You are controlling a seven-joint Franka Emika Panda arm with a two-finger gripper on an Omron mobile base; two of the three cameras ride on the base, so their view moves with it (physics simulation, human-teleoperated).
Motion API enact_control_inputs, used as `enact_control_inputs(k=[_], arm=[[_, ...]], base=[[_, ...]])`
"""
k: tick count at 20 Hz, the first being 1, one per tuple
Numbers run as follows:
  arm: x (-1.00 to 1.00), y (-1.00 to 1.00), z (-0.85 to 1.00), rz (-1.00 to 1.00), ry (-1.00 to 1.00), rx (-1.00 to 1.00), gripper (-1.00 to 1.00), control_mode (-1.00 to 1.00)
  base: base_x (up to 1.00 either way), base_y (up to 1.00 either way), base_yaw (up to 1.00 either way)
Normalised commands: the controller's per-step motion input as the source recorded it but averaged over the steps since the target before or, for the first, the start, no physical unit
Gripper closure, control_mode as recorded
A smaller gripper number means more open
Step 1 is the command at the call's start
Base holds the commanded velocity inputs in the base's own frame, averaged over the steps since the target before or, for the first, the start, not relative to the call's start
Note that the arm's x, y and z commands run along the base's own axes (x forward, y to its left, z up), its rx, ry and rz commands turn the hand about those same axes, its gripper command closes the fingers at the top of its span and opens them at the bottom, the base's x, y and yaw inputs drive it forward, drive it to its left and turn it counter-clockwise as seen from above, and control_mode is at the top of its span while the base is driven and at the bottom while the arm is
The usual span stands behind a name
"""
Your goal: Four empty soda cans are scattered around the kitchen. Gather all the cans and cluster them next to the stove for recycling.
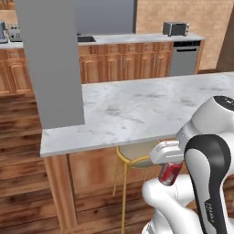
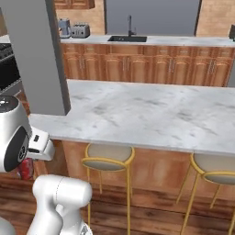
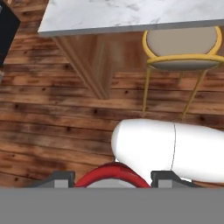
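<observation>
While the left base view shows the gripper (image 1: 170, 168) clamped on a red soda can (image 1: 170, 173) tilted below the marble bench (image 1: 137, 109), the hand view shows its curved red rim (image 3: 111, 174) between the fingertips (image 3: 61, 178). It hangs above the wooden floor (image 3: 52, 131), near a yellow stool (image 3: 183, 48).

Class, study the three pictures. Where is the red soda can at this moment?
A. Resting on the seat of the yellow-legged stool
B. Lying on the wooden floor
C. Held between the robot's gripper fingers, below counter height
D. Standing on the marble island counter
C: the soda can sits clamped in the gripper, hanging lower than the marble counter, with the stool and the wooden floor beyond it.
</observation>
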Motion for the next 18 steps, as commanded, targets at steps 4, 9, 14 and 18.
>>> enact_control_inputs(k=[4,9,14,18], arm=[[0.0,0.0,0.0,0.0,0.0,0.0,1.0,1.0],[0.0,0.0,0.0,0.0,0.0,0.0,1.0,1.0],[0.0,0.0,0.0,0.0,0.0,0.0,1.0,1.0],[0.0,0.0,0.0,0.0,0.0,0.0,1.0,1.0]], base=[[-0.26,0.71,0.0],[-0.3,0.7,0.0],[-0.41,0.68,0.0],[-0.38,0.7,0.0]])
